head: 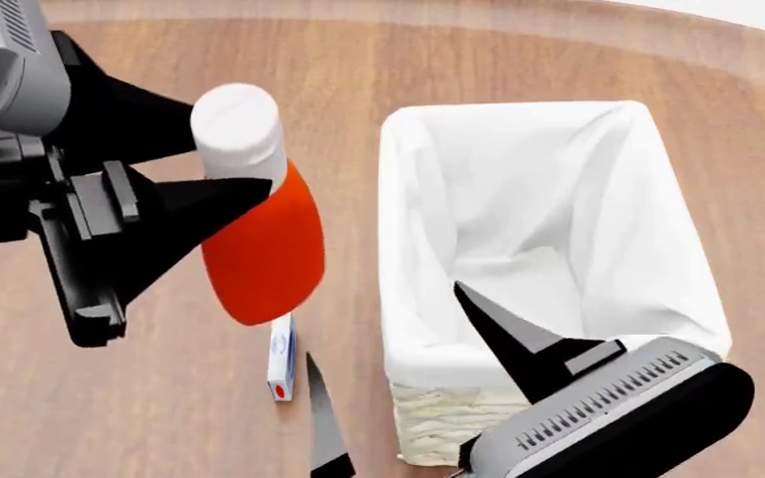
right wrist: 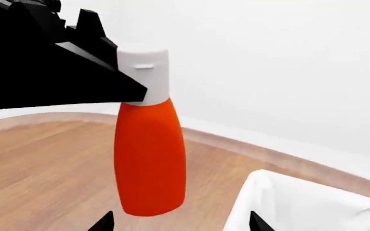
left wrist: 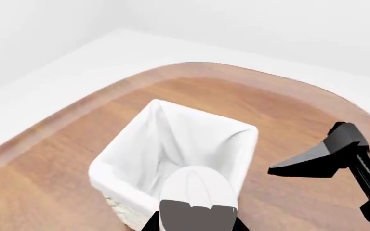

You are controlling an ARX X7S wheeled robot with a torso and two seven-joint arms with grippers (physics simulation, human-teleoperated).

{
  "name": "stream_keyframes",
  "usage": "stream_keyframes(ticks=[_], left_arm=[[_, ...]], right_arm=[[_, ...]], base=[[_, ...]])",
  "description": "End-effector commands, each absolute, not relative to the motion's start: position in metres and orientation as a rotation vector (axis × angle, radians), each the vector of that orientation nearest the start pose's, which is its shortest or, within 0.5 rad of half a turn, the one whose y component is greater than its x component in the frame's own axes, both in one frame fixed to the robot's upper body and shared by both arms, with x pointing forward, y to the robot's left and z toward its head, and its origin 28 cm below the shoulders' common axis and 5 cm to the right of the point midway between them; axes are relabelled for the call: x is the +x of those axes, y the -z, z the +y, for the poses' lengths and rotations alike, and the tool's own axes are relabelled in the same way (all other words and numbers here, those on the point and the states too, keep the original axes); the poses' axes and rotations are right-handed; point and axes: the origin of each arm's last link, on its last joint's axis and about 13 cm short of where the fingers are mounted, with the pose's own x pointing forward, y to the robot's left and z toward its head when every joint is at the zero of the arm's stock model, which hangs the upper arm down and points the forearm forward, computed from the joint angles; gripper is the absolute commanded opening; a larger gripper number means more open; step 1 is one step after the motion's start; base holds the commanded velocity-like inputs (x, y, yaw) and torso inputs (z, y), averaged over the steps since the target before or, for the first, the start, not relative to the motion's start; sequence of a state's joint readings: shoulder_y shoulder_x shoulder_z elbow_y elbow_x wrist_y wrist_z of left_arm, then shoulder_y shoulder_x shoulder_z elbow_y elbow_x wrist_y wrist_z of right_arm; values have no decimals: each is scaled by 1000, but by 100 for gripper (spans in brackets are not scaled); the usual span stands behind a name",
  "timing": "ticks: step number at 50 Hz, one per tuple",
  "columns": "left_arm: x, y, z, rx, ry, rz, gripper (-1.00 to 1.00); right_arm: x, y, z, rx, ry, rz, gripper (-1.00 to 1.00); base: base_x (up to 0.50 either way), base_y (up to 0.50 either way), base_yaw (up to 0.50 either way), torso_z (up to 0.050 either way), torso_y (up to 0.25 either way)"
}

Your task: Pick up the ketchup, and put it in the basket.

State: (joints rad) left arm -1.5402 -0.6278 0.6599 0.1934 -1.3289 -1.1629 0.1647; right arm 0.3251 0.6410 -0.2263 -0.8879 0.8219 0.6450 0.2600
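Observation:
The ketchup [head: 266,249], an orange-red bottle with a white cap [head: 236,119], hangs tilted in the air just left of the basket [head: 416,249]. My left gripper [head: 239,149] is shut on its cap and neck. In the left wrist view the cap [left wrist: 194,185] overlaps the near rim of the cream wicker basket [left wrist: 124,149] with its white liner. My right gripper [head: 409,388] stands open and empty near the basket's front corner. Its wrist view shows the ketchup [right wrist: 150,154] ahead of the open right gripper [right wrist: 181,224], with the basket's corner [right wrist: 300,207] beside it.
A small white box [head: 280,363] with blue and red print lies on the wooden table [head: 130,398] under the bottle. The table's rounded edge [left wrist: 191,67] curves beyond the basket, with white floor past it. The right arm's finger [left wrist: 313,161] shows beside the basket.

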Motion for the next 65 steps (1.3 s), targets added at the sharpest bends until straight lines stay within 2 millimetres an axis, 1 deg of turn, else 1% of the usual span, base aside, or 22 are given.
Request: stream_keyframes(ticks=[1,16,24,29,34,44,65], left_arm=[[280,-359,221,347,962,143,-100],[280,-359,219,327,952,142,-100],[279,-358,219,322,951,140,-100],[281,-355,217,316,954,141,-100],[280,-356,216,312,961,136,-100],[280,-354,215,311,965,135,-100],[277,-355,215,324,976,137,-100]], right_arm=[[190,-204,-109,-172,-564,-210,100],[191,-203,-100,-148,-579,-225,100],[197,-201,-91,-105,-601,-238,100],[199,-199,-89,-89,-605,-243,100],[202,-201,-87,-83,-611,-249,100],[210,-194,-83,-72,-614,-234,100],[227,-196,-76,-58,-618,-240,100]], base=[[0,0,0,0,0],[0,0,0,1,1],[0,0,0,0,0],[0,0,0,0,2],[0,0,0,0,0],[0,0,0,0,0],[0,0,0,0,0]])
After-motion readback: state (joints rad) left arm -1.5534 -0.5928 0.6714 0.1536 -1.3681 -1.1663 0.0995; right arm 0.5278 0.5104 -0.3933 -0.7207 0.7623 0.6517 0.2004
